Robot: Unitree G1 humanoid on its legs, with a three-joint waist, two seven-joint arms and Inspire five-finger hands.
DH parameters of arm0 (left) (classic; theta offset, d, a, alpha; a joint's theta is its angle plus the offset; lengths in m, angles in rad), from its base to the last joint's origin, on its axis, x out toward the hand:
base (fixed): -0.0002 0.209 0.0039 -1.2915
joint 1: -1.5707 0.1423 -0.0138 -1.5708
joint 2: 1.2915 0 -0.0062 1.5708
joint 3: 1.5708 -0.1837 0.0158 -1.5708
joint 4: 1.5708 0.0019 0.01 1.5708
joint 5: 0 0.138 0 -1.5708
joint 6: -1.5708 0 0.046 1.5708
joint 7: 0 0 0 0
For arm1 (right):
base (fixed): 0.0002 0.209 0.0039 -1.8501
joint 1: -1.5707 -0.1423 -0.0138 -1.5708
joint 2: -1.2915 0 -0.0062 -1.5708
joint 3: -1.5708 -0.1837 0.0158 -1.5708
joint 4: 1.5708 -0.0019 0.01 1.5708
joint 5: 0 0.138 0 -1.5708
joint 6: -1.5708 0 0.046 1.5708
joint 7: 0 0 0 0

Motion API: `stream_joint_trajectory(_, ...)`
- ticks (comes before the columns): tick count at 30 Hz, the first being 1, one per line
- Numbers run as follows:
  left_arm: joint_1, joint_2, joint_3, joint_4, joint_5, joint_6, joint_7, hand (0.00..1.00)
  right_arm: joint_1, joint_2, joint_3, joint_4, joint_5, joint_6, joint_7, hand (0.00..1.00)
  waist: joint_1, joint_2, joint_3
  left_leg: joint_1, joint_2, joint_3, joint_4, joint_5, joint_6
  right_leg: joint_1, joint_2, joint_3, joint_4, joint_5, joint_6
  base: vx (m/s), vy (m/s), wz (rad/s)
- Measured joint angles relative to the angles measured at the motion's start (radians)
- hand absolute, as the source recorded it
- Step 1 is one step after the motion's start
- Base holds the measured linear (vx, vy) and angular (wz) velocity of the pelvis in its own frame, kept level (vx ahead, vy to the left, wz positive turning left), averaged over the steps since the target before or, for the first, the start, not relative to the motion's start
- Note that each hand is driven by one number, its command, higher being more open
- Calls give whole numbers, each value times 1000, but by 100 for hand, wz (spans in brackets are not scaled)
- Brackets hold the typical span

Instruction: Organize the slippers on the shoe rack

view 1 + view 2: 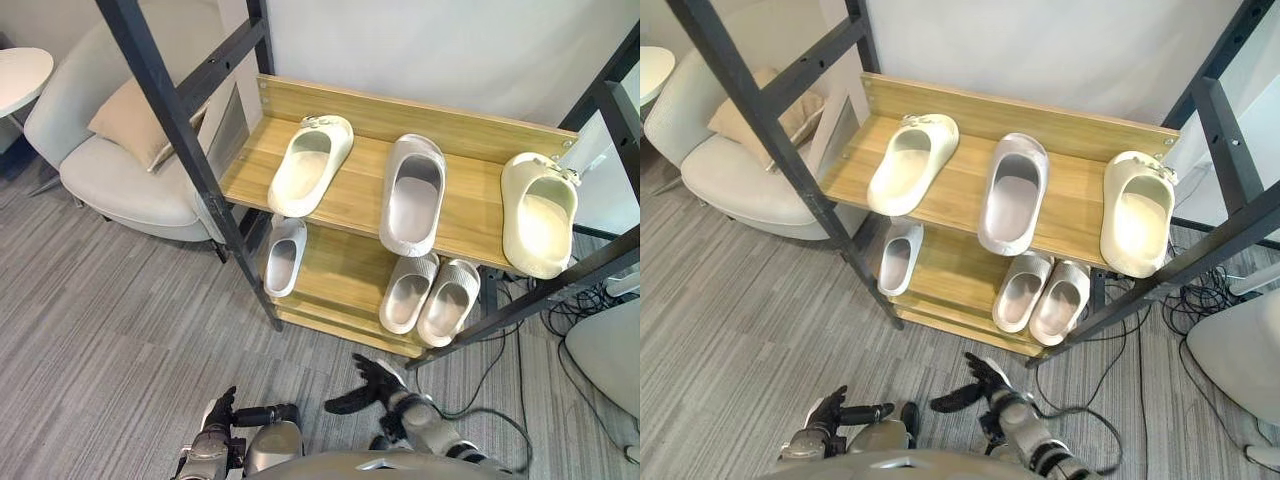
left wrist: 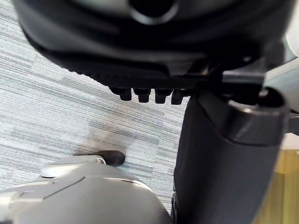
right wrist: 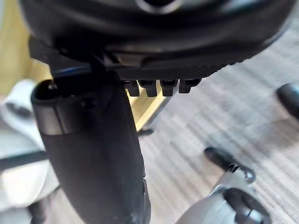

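Lying on the pale wood-grain top shelf of the shoe rack (image 1: 362,190) are a left cream slipper (image 1: 310,165), a grey slipper (image 1: 413,195) and a right cream slipper (image 1: 540,215), all smooth, thick and rounded. A single grey slipper (image 1: 283,255) and a grey pair (image 1: 408,290) are sitting on the lower shelf. I am holding my right hand (image 1: 372,385) low over the ribbed grey carpet (image 1: 100,330), fingers spread and empty; my left hand (image 1: 215,415) is hanging relaxed, gripping nothing.
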Motion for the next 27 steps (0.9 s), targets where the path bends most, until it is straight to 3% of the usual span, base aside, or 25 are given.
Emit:
stream_joint_trajectory(6,2,2,0,-5,16,-1,25,100,-18,-24,146,-320,131,-5,89,100,24,-14,-7,0,-10,-10,-15,16,4,-7,-8,4,1,7,3,-70,38,3)
stream_joint_trajectory(12,2,7,-2,4,21,-2,47,100,-20,-88,145,-708,230,-38,91,100,20,-23,-14,0,-13,1,-14,13,-1,-22,-13,31,7,11,6,-31,24,-9)
stream_joint_trajectory(13,3,7,-2,5,21,-2,51,100,-21,-94,108,-828,256,-62,83,100,18,-23,-14,3,-12,14,-13,13,-2,-25,-14,43,6,17,13,-8,11,-17)
stream_joint_trajectory(16,6,10,-14,7,20,-2,62,100,-31,-92,25,-963,259,-120,43,100,-2,-20,-16,7,-12,22,-10,11,-4,-25,-15,53,5,23,14,-17,13,-13)
stream_joint_trajectory(22,14,10,-33,25,8,0,72,100,-40,-95,-116,-1101,297,-178,-10,100,-36,-4,-30,18,-9,45,-8,0,-19,-25,-14,80,1,32,15,-19,12,-14)
stream_joint_trajectory(27,33,5,-40,26,9,1,64,100,-40,-95,-224,-1130,148,-228,-143,100,-53,10,-58,21,-5,47,-8,0,-19,-24,-10,85,-5,35,15,-4,0,-2)
